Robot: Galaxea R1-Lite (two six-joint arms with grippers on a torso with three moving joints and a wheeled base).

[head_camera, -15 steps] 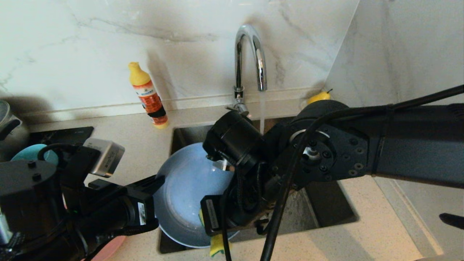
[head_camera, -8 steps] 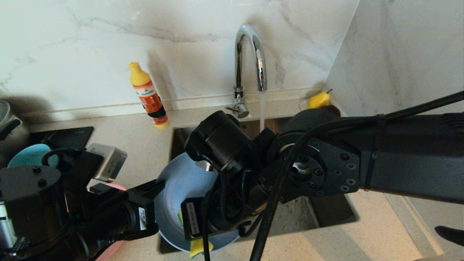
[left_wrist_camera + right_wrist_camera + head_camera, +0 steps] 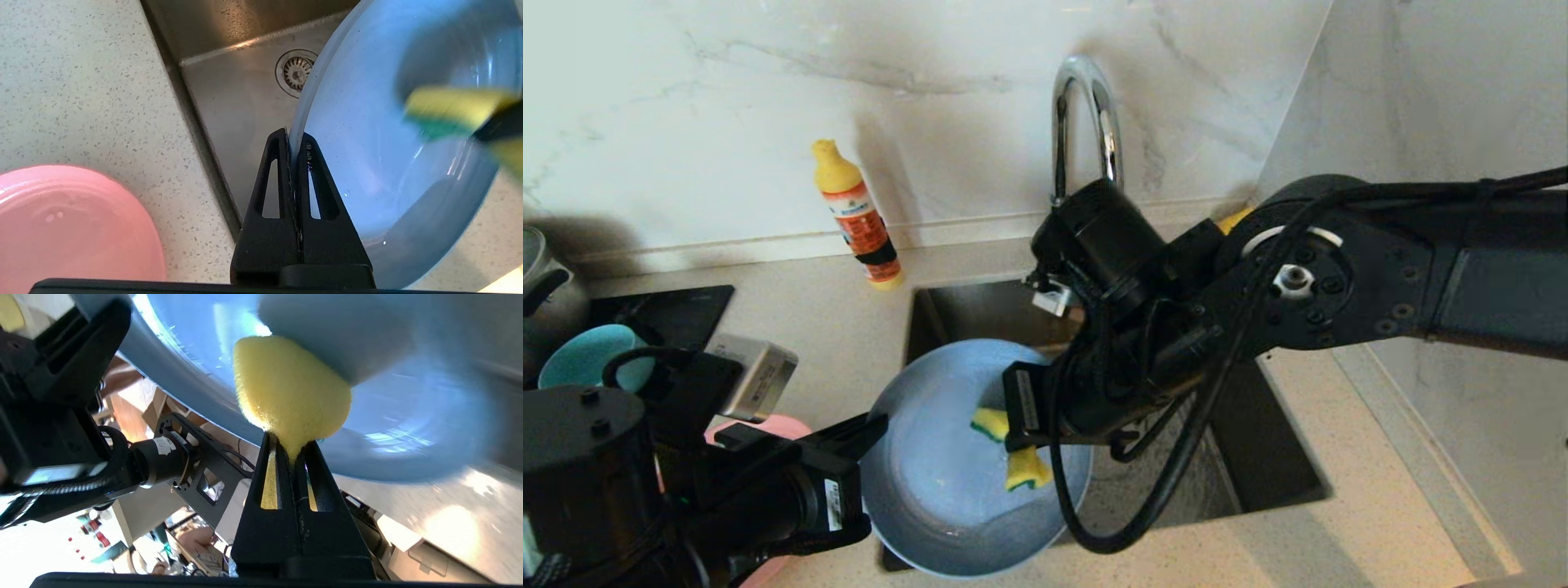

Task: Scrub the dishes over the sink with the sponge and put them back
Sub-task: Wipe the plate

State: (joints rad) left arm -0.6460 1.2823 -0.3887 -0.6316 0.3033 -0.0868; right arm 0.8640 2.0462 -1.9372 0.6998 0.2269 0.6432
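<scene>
Head view high, looking forward and down on the counter (image 3: 849,327) and sink (image 3: 1258,457), left wrist view close behind its fingers, facing the drain, right wrist view tight on the sponge (image 3: 290,396), all three sharing the grey-blue plate (image 3: 939,482)

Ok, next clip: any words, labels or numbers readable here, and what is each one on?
Nothing can be read.
Orange detergent bottle: printed label, too small and blurred.
Left arm's white sticker: print too small.
Right arm's white sticker: print too small.
Grey-blue plate, sponge, tap: no text.
</scene>
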